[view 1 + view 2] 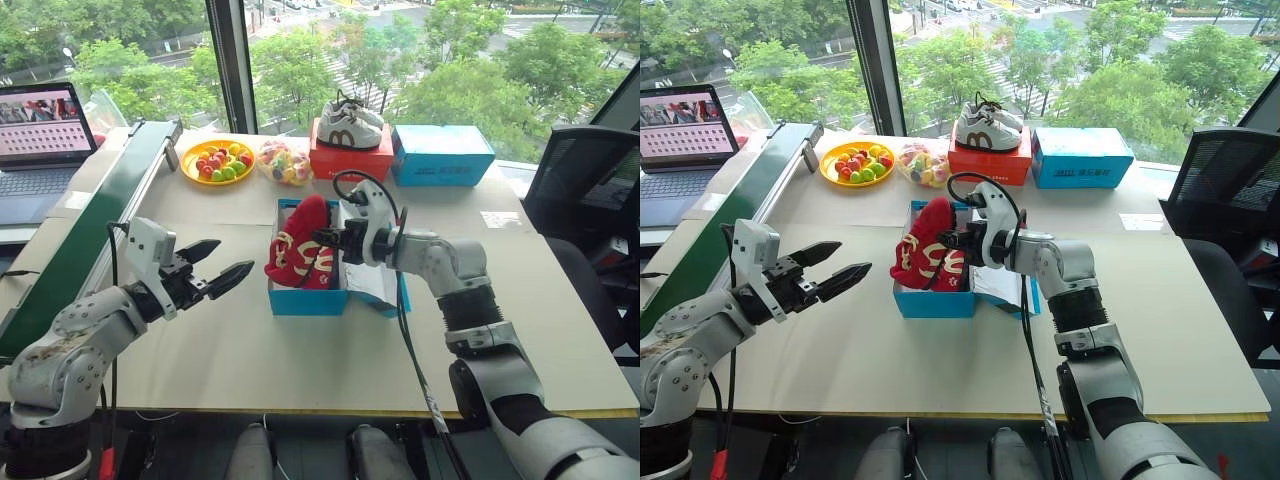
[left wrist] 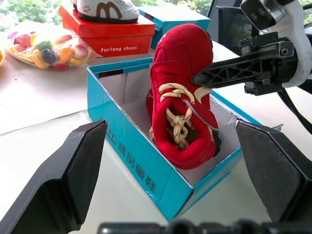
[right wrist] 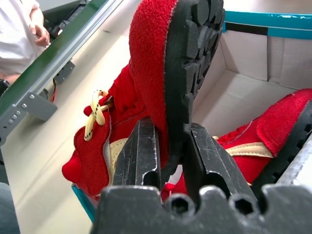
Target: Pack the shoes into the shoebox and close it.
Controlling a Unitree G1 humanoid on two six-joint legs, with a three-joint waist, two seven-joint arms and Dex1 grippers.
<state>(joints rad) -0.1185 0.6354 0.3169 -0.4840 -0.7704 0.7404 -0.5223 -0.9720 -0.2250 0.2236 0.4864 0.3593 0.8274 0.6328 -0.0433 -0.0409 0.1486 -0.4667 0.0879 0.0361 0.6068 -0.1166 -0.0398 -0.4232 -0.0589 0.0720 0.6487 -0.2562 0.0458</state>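
The bright-blue shoebox (image 1: 305, 300) stands open at the table's middle, its lid (image 1: 375, 285) folded out to the right under my right arm. One red shoe (image 3: 273, 131) lies inside it. My right gripper (image 1: 325, 238) is shut on the sole edge of the other red shoe (image 1: 297, 240). This shoe is tilted up on end over the box's left part, its toe highest and its laces facing left. My left gripper (image 1: 234, 255) hovers open to the left of the box, pointing at it with nothing between its fingers.
At the back stand a red shoebox (image 1: 350, 160) with white-grey sneakers on top, a wider blue box (image 1: 442, 155), a yellow plate of coloured balls (image 1: 217, 160) and a bag of sweets (image 1: 284, 162). A green rail (image 1: 90, 230) and laptop (image 1: 40, 130) lie left, a chair (image 1: 590, 180) right.
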